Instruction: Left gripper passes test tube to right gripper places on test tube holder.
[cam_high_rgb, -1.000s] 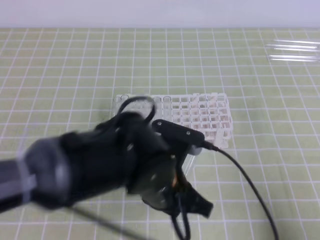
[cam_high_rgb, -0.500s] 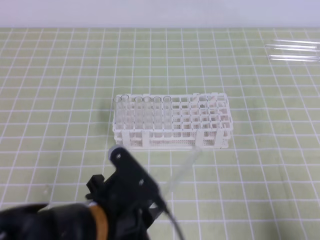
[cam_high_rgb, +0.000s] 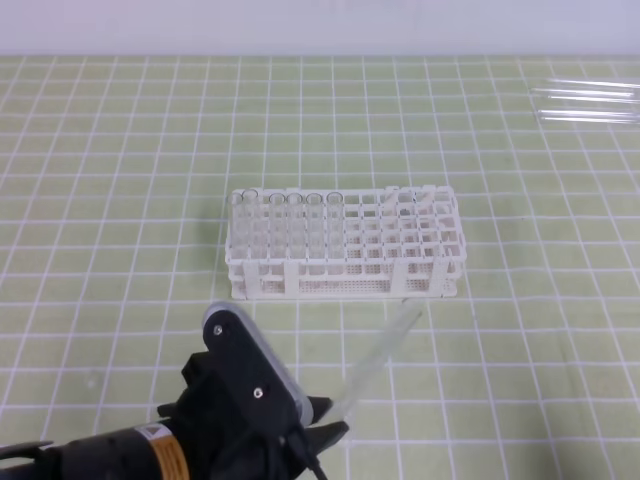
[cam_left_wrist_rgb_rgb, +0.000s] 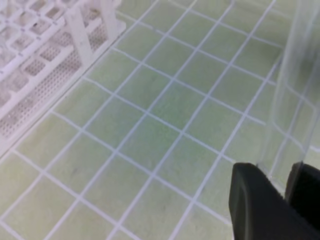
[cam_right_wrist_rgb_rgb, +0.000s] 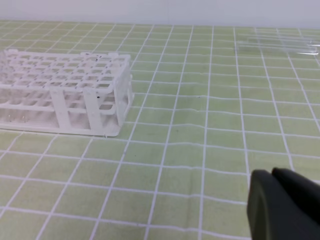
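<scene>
Test tube (cam_left_wrist_rgb_rgb: 295, 90) cropped — (top edge).

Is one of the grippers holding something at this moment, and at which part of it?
The left gripper holds the test tube near its lower end, between its fingers; the tube slants up towards the test tube holder. The right gripper is shut and holds nothing.

The left gripper (cam_high_rgb: 318, 436) carries a small white label, its print unreadable.

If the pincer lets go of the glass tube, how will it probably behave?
The test tube looks like thin clear glass, so probably fragile and slippery. Being round and smooth, it would likely roll on the flat mat.
</scene>
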